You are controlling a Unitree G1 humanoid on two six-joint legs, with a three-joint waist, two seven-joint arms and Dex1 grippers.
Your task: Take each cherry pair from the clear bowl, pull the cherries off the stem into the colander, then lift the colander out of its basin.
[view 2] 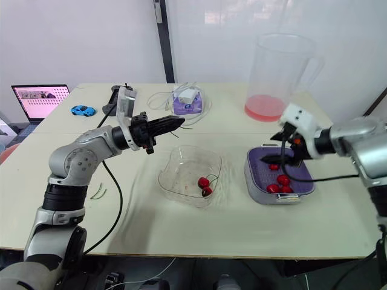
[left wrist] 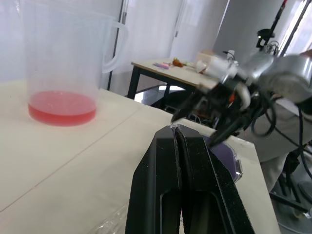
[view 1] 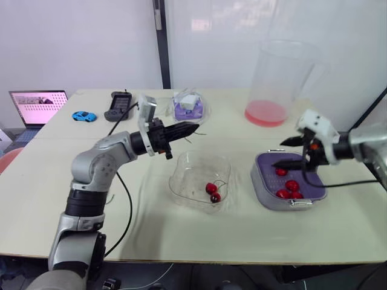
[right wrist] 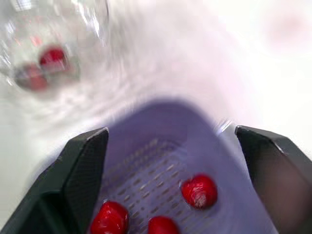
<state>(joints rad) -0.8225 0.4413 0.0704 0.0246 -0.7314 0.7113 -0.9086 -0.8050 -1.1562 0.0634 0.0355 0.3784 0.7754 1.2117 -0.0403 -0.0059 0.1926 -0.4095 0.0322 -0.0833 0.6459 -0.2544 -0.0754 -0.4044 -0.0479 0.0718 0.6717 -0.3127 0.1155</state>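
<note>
Beyond beige table (view 1: 242, 241), perhaps glass partition (view 1: 224, 54)

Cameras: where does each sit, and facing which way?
Head eyes: on the head, facing forward and down over the table; left gripper and right gripper show.
Left wrist: looks along its shut fingers toward the pitcher and right gripper.
Right wrist: looks down between open fingers into the colander.
Shared: colander cherries, head and right wrist.

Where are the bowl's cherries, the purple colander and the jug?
cherry pair (view 1: 210, 188): left eye view, on the upper cherry.
colander (view 1: 264, 175): left eye view, its left wall.
jug (view 1: 283, 72): left eye view, its clear wall.
</note>
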